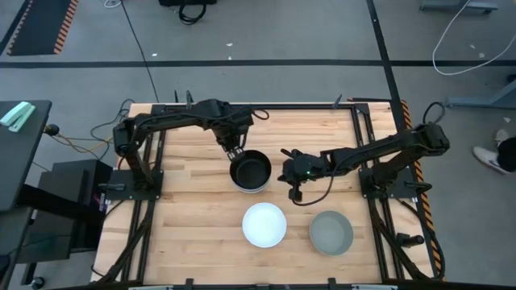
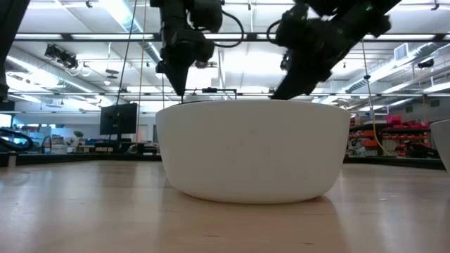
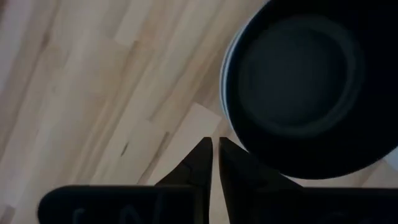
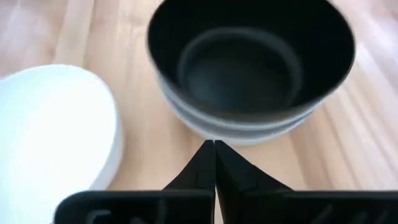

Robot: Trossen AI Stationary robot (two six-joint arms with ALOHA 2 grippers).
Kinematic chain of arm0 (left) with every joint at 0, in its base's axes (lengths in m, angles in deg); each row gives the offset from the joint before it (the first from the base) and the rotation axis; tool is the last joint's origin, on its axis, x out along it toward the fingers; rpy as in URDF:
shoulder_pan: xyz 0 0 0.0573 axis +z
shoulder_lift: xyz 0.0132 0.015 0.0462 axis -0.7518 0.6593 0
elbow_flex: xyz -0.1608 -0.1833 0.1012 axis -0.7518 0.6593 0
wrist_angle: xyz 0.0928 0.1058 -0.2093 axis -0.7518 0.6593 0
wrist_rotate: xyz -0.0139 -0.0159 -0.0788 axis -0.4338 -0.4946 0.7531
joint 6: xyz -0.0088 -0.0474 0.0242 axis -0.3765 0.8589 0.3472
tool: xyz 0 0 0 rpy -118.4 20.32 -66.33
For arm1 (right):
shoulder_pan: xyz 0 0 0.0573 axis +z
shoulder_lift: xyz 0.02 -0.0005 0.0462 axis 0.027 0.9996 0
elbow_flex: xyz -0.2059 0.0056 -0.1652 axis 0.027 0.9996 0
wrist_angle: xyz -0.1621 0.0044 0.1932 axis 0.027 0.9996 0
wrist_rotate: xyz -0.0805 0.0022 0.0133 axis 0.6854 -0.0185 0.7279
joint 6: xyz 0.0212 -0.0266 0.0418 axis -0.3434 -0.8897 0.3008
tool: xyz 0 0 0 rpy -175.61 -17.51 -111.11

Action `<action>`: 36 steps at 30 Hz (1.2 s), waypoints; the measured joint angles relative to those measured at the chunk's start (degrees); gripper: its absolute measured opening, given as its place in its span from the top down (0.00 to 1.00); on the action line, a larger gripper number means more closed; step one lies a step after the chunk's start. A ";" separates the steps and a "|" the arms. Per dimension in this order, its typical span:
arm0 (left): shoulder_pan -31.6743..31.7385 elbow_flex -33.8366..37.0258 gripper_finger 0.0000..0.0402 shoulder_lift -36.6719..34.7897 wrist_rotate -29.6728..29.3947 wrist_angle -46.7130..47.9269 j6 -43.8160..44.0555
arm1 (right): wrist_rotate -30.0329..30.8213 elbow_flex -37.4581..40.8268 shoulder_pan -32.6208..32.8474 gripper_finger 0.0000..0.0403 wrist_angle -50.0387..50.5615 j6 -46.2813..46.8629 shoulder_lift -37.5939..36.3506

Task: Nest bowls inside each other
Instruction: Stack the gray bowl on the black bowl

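Flanking the black bowl (image 1: 251,171), left pincer (image 1: 235,152) and right pincer (image 1: 284,171) pinched narrow.

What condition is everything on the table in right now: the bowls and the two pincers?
Black bowl: upright, nested on top of a stack of paler bowls.
White bowl: upright, alone, empty.
Grey bowl: upright, alone, empty.
Left pincer: shut, empty, at the stack's rim.
Right pincer: shut, empty, beside the stack.
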 joint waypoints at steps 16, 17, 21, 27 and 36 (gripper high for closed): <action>-4.74 5.43 0.94 -4.99 -3.52 3.77 5.61 | 0.00 -0.04 10.17 0.97 27.37 28.24 -16.85; -5.30 5.97 0.93 -5.04 -3.57 3.35 5.67 | -0.02 -0.04 10.88 0.97 28.71 30.15 -17.34; -8.02 7.99 0.92 -5.41 -3.82 3.36 6.27 | -0.02 -0.04 13.79 0.97 33.06 36.70 -17.81; -13.05 9.92 0.92 -5.41 -3.95 3.60 8.68 | -0.02 -0.04 17.74 0.97 38.63 43.73 -17.35; -22.68 10.88 0.94 -5.40 -6.36 3.16 14.15 | -0.02 -0.02 23.60 0.97 42.10 51.61 -16.22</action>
